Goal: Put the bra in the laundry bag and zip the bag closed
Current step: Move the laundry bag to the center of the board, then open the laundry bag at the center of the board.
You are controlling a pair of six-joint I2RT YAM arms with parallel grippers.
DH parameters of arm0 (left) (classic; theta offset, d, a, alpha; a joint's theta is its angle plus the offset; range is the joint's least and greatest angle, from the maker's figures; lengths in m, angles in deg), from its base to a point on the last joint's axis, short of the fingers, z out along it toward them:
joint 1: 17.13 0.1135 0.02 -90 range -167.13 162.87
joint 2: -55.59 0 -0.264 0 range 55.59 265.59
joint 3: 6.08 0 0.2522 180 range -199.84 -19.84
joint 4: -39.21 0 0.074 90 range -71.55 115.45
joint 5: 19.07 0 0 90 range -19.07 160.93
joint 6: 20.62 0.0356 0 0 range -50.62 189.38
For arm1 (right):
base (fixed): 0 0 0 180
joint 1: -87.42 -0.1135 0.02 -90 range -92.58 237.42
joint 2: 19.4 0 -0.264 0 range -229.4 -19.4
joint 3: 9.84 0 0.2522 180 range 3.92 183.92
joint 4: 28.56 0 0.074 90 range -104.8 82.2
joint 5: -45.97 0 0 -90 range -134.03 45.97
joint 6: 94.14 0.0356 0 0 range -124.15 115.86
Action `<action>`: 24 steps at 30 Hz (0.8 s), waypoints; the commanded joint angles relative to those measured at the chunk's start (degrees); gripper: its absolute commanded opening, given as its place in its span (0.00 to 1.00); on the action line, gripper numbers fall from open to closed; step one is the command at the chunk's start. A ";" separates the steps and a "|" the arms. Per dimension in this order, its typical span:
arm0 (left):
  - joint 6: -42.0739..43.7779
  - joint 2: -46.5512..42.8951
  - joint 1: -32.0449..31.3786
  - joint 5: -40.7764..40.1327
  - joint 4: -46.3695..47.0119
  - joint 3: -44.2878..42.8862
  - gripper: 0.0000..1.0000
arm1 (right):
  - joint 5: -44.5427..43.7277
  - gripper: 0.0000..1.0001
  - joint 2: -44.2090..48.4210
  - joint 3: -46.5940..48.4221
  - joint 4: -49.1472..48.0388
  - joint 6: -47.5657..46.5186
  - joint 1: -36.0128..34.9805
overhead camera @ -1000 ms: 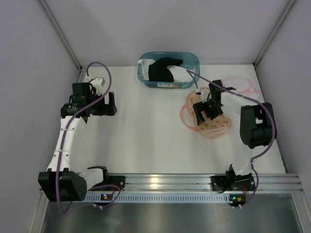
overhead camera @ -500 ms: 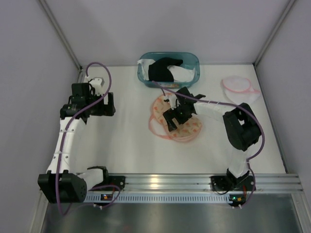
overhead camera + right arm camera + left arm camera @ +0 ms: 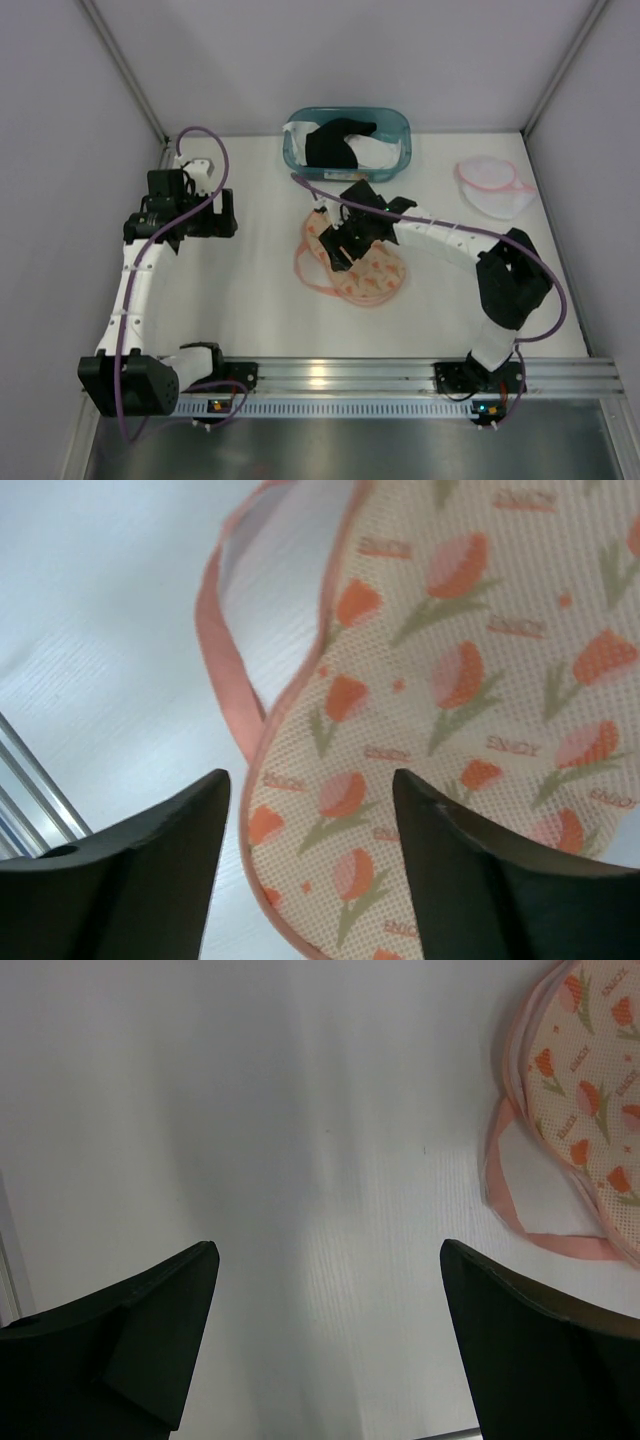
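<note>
Shifted leftward to surface [image 3: 250, 300] centre, laundry bag [image 3: 370, 272] lies under right end effector [image 3: 338, 242], jaws spread; left end effector [image 3: 226, 214] wide; bra [image 3: 330, 146] unloaded.

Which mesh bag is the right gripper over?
The tulip-print bag at table centre, under the right gripper; the plain white bag lies far right, apart.

Flat white matte tabletop [image 3: 260, 310], faintly textured up close. Pale lilac-grey panel walls [image 3: 330, 60] closed it in on three sides. Slim aluminium corner posts [image 3: 124, 70] stood at the back corners. A grooved aluminium rail [image 3: 350, 375] ran along the near edge, with a dull grey metal sheet [image 3: 350, 450] below. Light was soft and even, leaving one pale glare patch [image 3: 335, 1245].
</note>
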 commanded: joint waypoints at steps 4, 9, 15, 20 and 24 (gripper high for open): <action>-2.50 1.85 0.07 1.32 -0.34 -4.95 0.98 | -6.75 0.58 0.54 -0.12 2.80 -4.66 -10.06; -2.76 2.29 0.07 1.32 -0.25 -5.74 0.99 | -12.19 0.56 -4.56 1.45 2.01 -3.96 -11.31; -1.97 1.59 0.07 0.35 -0.25 -4.95 0.99 | -15.71 0.54 -6.50 3.13 1.83 -3.17 -11.22; -1.80 1.67 0.15 -0.26 -0.16 -4.33 0.99 | -16.69 0.32 -7.90 2.17 1.48 -3.96 -11.31; -1.36 1.59 0.07 -0.70 -0.16 -4.51 0.99 | -15.19 0.08 -7.38 2.69 2.00 -3.87 -11.22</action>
